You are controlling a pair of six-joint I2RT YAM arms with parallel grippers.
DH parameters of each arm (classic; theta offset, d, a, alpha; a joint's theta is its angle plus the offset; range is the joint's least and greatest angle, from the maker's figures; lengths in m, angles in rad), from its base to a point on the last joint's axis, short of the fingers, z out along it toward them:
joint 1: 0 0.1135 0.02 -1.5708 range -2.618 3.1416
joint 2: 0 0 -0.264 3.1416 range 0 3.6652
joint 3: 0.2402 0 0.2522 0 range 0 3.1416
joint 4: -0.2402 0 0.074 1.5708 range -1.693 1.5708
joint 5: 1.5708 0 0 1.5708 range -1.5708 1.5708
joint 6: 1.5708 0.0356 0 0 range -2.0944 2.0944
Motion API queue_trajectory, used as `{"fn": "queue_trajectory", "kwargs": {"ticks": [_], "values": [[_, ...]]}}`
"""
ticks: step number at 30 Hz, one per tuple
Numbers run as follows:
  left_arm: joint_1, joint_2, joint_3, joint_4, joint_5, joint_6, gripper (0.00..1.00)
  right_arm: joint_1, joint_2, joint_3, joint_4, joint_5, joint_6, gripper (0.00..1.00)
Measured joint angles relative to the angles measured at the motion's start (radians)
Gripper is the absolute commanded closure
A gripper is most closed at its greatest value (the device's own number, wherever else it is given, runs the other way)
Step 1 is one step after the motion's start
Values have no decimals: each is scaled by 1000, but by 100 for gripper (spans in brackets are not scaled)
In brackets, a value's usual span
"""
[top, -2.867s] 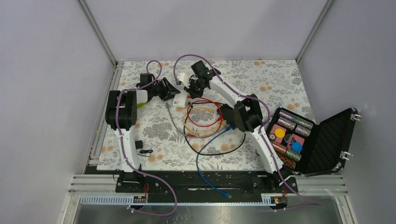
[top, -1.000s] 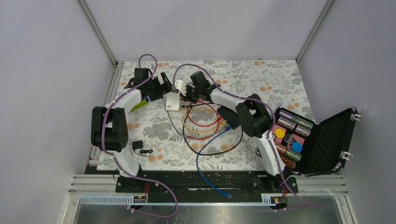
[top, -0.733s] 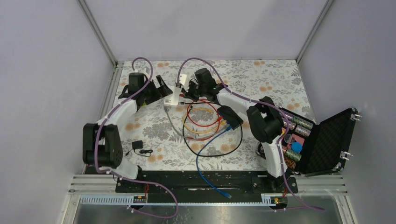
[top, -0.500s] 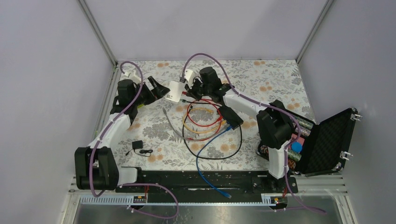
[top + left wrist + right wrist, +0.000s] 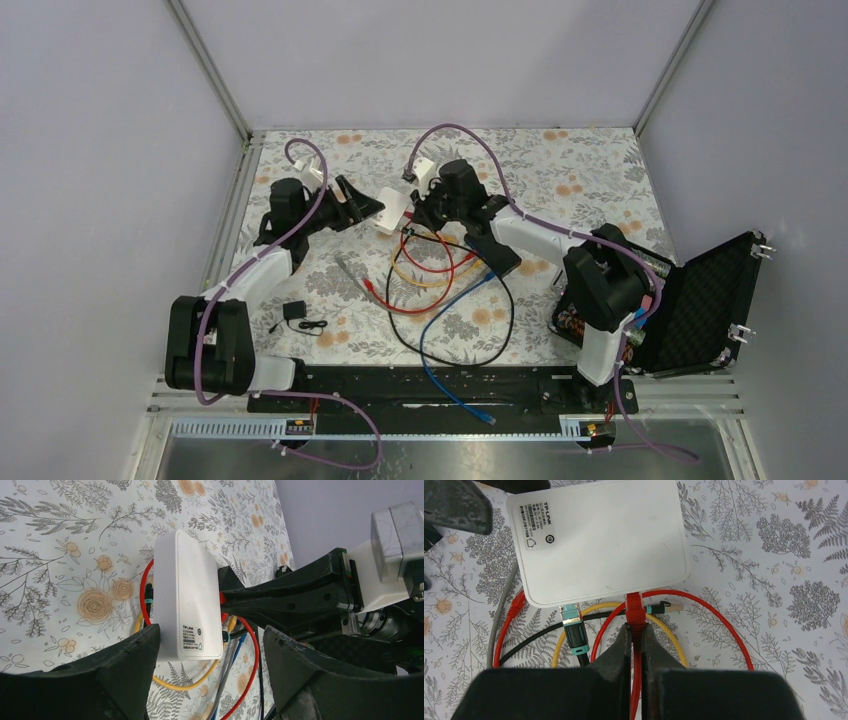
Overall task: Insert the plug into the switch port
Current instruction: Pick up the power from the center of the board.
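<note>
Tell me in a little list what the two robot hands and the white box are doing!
left gripper: open, fingers either side of the white rounded plastic box
right gripper: shut on the red plug
red plug: tip at the box's port edge; whether it is fully in, cannot tell
teal-ended black cable: plugged in beside it

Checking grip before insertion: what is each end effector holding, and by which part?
Right end effector pinches the red cable just behind its plug, at the white box. Left end effector straddles the box, open, holding nothing.
</note>
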Motion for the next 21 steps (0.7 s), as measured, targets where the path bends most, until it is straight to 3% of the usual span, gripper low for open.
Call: {"fn": "queue_trajectory", "kwargs": {"ticks": [2, 5, 10, 12, 13, 14, 16, 21], "values": [[-14, 2, 0, 5, -6, 0, 28, 0, -7, -7, 0, 13, 21, 100], [-28, 5, 0, 20, -13, 0, 47, 0, -24, -31, 3, 23, 49, 100], [-41, 29, 0, 64, -24, -16, 66, 0, -32, -57, 4, 34, 79, 99], [-45, 42, 0, 85, -16, -32, 68, 0, -32, -61, 8, 37, 90, 99], [-51, 49, 0, 93, -10, -42, 65, 0, -32, -61, 13, 40, 95, 100], [-62, 59, 0, 101, -3, -50, 51, 0, -34, -61, 17, 40, 100, 100], [-78, 72, 0, 108, 6, -60, 35, 0, -40, -61, 26, 47, 107, 100], [-99, 67, 0, 79, -11, -45, 20, 2, -78, -116, 66, 83, 123, 100]]}}
